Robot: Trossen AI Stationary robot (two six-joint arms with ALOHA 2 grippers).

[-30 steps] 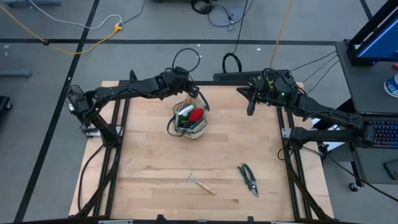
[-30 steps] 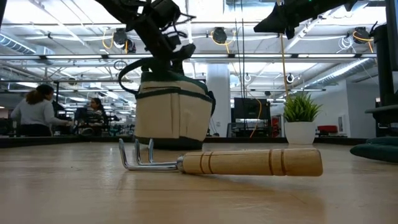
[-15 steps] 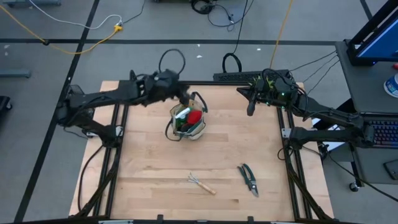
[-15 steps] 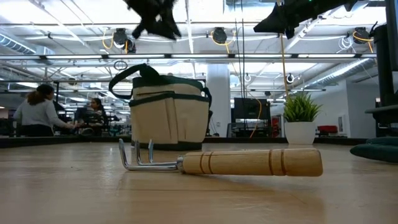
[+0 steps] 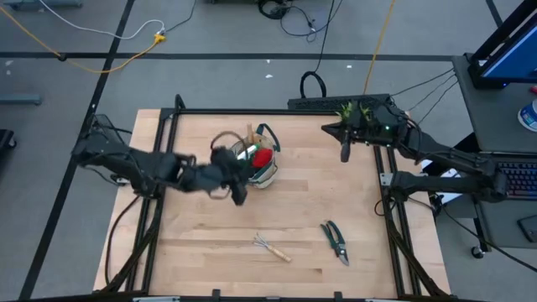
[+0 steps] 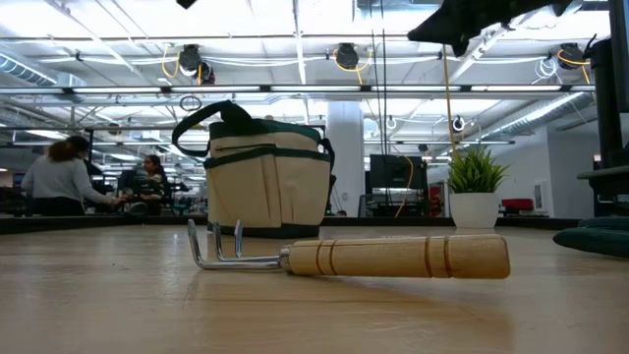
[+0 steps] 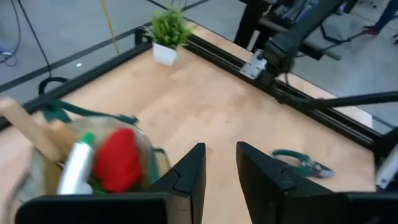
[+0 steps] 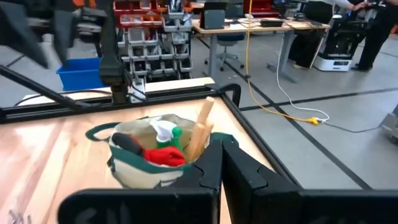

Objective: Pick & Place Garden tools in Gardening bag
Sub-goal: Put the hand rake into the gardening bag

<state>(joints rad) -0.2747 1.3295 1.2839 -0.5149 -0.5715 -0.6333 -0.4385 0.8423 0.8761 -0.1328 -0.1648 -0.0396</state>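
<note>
**Now the left arm is between two picks**

Now we see the left gripper (image 5: 237,191) high over the table, just beside the gardening bag (image 5: 267,174) on its left-front side. Its fingers (image 7: 188,176) stand a little apart, with only a narrow gap between them, and they hold nothing. The right gripper (image 5: 345,153) waits at the far right corner of the table, closed and empty, near the small potted plant (image 5: 346,110).

We judge that one part of the task is finished and the next pick is not yet begun. Two tools still lie on the wood near the front edge: the rake (image 5: 272,247) with its wooden handle, and the pruning shears (image 5: 336,240) a little to the right of it, both well apart from the bag. The next move calls for the left gripper to go forward, open wider and come down over the rake's handle.

Inside the bag we can see a red glove (image 8: 166,156), a green spray bottle (image 8: 166,132) with white head, and a wooden handle (image 8: 200,127) that stands tilted above the rim.
</note>
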